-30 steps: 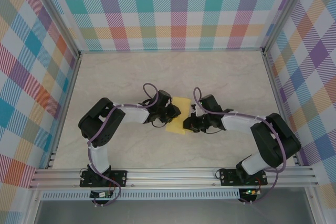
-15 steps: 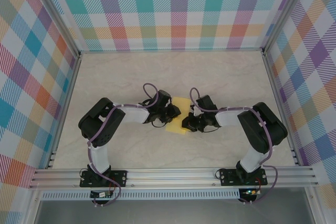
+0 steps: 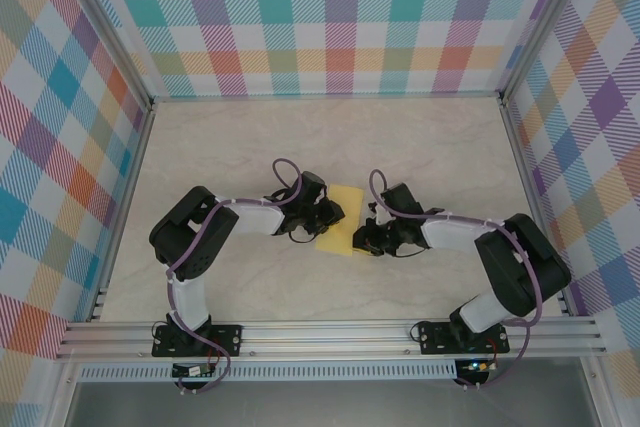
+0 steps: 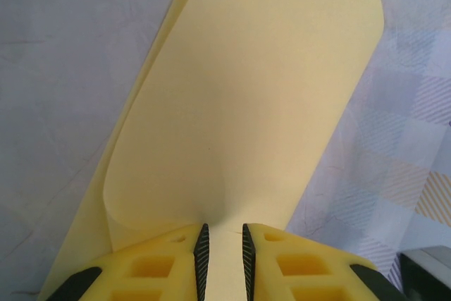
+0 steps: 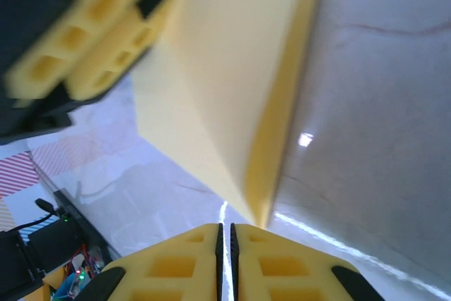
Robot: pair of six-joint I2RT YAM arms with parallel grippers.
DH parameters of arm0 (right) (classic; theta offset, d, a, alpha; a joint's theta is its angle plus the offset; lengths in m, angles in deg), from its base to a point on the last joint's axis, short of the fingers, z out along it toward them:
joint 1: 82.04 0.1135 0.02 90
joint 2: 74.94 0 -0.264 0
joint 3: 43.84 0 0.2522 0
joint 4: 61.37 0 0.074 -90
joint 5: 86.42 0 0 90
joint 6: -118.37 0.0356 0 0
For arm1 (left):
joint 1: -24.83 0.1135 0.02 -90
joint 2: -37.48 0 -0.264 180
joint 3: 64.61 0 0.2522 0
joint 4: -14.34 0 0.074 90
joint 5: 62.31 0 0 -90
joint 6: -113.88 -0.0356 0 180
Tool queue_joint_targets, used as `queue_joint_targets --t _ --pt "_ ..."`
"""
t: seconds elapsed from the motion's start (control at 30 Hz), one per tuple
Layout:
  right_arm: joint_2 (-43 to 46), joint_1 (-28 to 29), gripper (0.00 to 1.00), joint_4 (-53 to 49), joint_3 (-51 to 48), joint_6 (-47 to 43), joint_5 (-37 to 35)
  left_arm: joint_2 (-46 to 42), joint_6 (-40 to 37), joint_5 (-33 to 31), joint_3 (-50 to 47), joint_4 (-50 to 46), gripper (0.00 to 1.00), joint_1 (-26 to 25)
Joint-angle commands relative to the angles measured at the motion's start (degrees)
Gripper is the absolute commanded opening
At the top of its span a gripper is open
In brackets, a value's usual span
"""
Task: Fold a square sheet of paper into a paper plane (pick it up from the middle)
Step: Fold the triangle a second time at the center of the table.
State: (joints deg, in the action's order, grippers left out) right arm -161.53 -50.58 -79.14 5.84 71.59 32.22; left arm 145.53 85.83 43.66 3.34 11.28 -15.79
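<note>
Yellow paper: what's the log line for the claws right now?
left claw: over yellow paper | right claw: slightly open, at paper's corner | paper: curled over

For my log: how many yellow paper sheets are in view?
1. The yellow sheet, folded over, is under the left gripper, with the right gripper just beside it. Another underneath could be hidden.

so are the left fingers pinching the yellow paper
No, the yellow paper shows between the left fingers, which are not closed on it.
</note>
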Motion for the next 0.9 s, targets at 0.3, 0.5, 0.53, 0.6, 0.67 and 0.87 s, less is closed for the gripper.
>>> queue_joint_targets --t 0.3,0.5,0.53,0.6,0.67,0.87 --pt "-7.76 -0.03 0.16 8.47 5.31 3.37 7.64 2.08 -0.62 -0.67 -0.43 -4.86 0.23 -0.49" --pt "-9.99 0.4 0.17 6.47 5.86 1.99 7.0 1.9 -0.69 -0.85 -0.64 -4.99 0.23 -0.51" --pt "-10.32 0.44 0.17 6.52 5.57 1.75 7.18 1.9 -0.69 -0.9 -0.59 -4.98 0.23 -0.46" --pt "-10.58 0.57 0.18 6.65 4.59 1.47 7.21 1.81 -0.7 -0.85 -0.67 -5.03 0.23 -0.46" --pt "-10.47 0.62 0.18 6.33 4.25 1.01 7.18 1.7 -0.72 -0.85 -0.62 -5.14 0.23 -0.43" --pt "-12.44 0.62 0.16 3.13 1.67 -1.38 2.2 0.97 -1.28 -0.93 -0.65 -5.21 0.24 -0.43"
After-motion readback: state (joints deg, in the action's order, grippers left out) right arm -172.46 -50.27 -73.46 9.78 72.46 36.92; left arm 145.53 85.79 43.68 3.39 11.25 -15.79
